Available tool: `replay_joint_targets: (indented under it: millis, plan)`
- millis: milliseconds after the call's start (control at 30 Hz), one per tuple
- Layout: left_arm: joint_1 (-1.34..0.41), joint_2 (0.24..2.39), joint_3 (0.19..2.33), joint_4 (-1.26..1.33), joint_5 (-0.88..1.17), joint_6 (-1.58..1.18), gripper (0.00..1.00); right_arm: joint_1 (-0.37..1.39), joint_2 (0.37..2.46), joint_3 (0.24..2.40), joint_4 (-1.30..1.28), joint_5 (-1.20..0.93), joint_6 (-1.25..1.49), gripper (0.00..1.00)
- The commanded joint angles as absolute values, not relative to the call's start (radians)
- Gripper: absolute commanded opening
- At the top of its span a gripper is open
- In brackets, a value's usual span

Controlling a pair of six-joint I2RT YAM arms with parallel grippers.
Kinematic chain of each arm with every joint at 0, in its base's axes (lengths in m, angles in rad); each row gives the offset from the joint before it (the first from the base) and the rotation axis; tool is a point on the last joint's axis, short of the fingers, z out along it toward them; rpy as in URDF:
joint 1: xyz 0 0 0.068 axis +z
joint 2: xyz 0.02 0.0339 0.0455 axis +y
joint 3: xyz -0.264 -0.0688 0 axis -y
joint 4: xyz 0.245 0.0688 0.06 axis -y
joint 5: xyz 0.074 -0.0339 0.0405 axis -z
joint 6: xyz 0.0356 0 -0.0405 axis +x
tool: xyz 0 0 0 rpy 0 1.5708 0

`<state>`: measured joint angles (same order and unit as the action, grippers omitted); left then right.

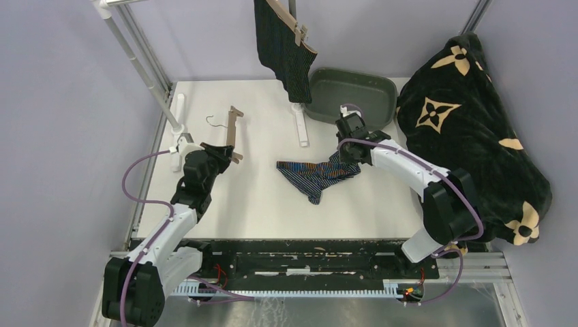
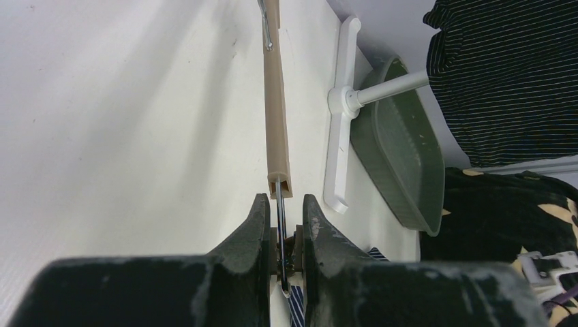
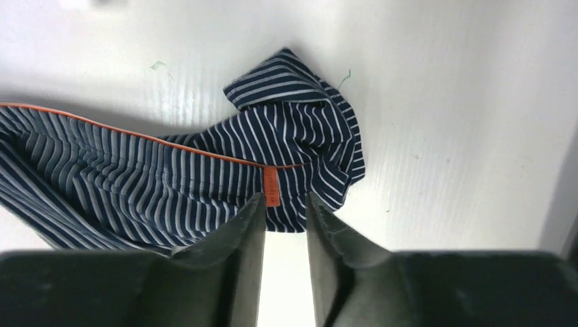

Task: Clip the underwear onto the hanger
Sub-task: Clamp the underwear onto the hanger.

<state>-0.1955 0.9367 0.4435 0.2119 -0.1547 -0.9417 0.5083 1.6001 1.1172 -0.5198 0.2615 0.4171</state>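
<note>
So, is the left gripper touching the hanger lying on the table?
Touching. The left wrist view shows the left gripper with its fingers closed on the clip end of the hanger, pressing it from both sides with no gap.

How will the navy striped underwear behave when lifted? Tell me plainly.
Probably floppy: the navy striped underwear lies bunched in soft folds, so it should sag from wherever the right end effector pinches it. Likely light, since the cloth looks thin. It should not roll or tip, though it might slip from a shallow pinch.
</note>
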Motion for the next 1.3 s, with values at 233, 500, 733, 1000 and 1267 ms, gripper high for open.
replay_joint_targets:
  millis: [233,500,733,1000,1267]
  plan:
    - [-0.189,0.927,0.449,0.293,-0.165,-0.925,0.03,0.615,1.553,1.181,-0.448,0.204,0.449,0.7]
    - [-0.189,0.918,0.446,0.287,-0.171,-0.921,0.03,0.709,1.699,1.227,-0.339,0.22,0.568,0.73]
    - [-0.189,0.925,0.449,0.286,-0.17,-0.917,0.03,0.74,1.845,1.323,-0.328,0.24,0.559,0.75]
    - [-0.19,0.934,0.451,0.287,-0.177,-0.91,0.03,0.741,1.945,1.406,-0.359,0.284,0.546,0.82]
    - [-0.188,0.942,0.453,0.291,-0.175,-0.91,0.03,0.743,2.026,1.462,-0.409,0.311,0.562,0.83]
